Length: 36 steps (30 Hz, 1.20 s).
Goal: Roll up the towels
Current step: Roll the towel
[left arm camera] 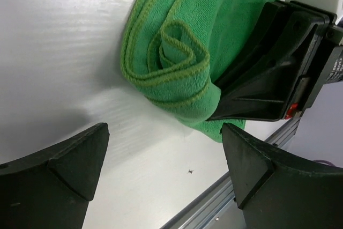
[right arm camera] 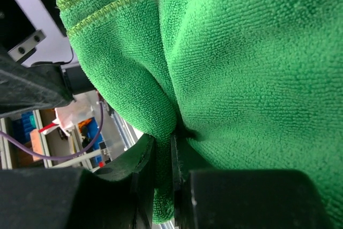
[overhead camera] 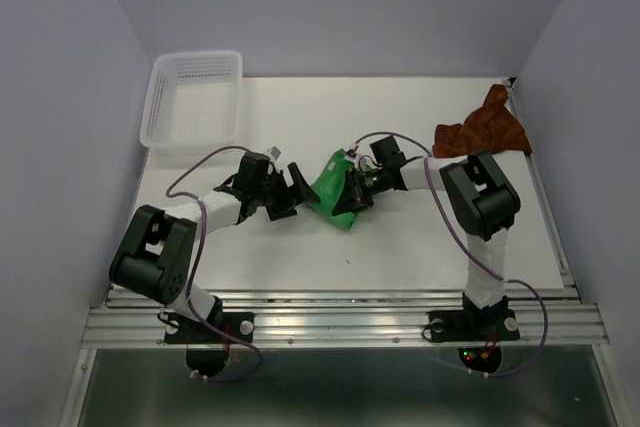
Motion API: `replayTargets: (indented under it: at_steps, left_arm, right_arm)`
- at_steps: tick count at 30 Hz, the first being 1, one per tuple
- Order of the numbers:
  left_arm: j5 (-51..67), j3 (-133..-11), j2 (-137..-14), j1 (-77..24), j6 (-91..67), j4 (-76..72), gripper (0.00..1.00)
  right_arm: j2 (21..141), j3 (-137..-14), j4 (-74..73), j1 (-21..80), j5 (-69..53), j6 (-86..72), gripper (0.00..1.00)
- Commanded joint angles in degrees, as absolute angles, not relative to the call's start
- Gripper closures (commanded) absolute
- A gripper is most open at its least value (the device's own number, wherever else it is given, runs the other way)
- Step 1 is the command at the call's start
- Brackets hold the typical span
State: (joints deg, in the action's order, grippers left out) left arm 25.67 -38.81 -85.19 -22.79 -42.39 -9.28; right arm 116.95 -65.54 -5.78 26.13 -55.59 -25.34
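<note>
A green towel [overhead camera: 330, 190], partly rolled, lies at the middle of the white table. Its rolled end shows as a spiral in the left wrist view [left arm camera: 179, 57]. My right gripper [overhead camera: 352, 197] is shut on a fold of the green towel [right arm camera: 225, 52], with cloth pinched between its fingers [right arm camera: 140, 178]. My left gripper [overhead camera: 297, 190] is open and empty, just left of the towel; its fingers [left arm camera: 75, 154] stand wide apart over bare table. A brown towel [overhead camera: 484, 128] lies crumpled at the back right.
A white plastic basket [overhead camera: 193, 99] stands at the back left corner. The table's front edge is an aluminium rail [overhead camera: 340, 297]. Grey walls enclose the table on the left, back and right.
</note>
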Motion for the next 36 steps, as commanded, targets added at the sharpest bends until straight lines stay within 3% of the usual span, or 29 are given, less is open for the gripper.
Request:
replayTargets:
  at_steps: [1, 8, 11, 13, 14, 17, 18, 20, 21, 23, 27, 30, 36]
  left_arm:
    - [28.9, -43.4, -88.9, -22.9, -42.1, -14.8, 0.04]
    - [28.7, -46.5, -94.5, -23.1, -42.3, -15.7, 0.12]
    - [30.4, -47.2, -96.9, -23.4, -42.5, -17.6, 0.2]
    - [31.3, -48.1, -98.4, -24.2, -42.5, -18.2, 0.32]
    - [30.9, -48.3, -98.4, -24.4, -42.4, -18.1, 0.32]
    - [30.6, -49.0, -99.1, -25.0, -42.4, -18.1, 0.53]
    - [30.4, -49.0, -99.3, -25.1, -42.6, -18.0, 0.74]
    - [29.9, -49.2, -99.7, -25.1, -42.9, -16.6, 0.96]
    - [28.9, -49.6, -99.8, -25.1, -42.9, -15.8, 1.0]
    - [28.1, -49.7, -99.8, -25.1, -43.1, -13.6, 1.0]
    - [25.5, -51.0, -99.3, -25.4, -43.9, -7.5, 1.0]
    - [23.7, -51.7, -98.0, -26.0, -44.3, -2.5, 1.0]
    - [22.3, -51.8, -95.1, -26.5, -45.4, 5.8, 1.0]
  right_arm:
    - [118.7, -66.4, -5.1, 24.7, -55.6, -25.4, 0.99]
    - [119.4, -66.4, -5.0, 24.2, -56.0, -24.8, 0.99]
    - [120.1, -66.3, -5.1, 24.2, -55.1, -24.9, 0.99]
    - [120.3, -66.4, -5.0, 24.2, -55.1, -24.9, 0.99]
    - [120.3, -66.4, -5.1, 24.2, -55.1, -25.0, 0.99]
    - [120.4, -66.7, -5.1, 24.2, -54.8, -24.9, 0.99]
    - [119.9, -66.7, -5.2, 24.2, -54.5, -24.8, 0.99]
    - [118.8, -66.7, -5.9, 24.2, -52.0, -23.8, 0.96]
    - [117.1, -66.9, -6.6, 24.2, -50.3, -23.4, 0.95]
    - [114.3, -67.3, -9.9, 24.2, -44.7, -20.0, 0.92]
    - [105.1, -65.5, -11.9, 25.5, -38.3, -13.8, 0.55]
    - [98.9, -64.9, -14.8, 30.1, -29.7, -7.8, 0.38]
    - [89.7, -60.3, -12.7, 43.3, -13.4, 3.2, 0.27]
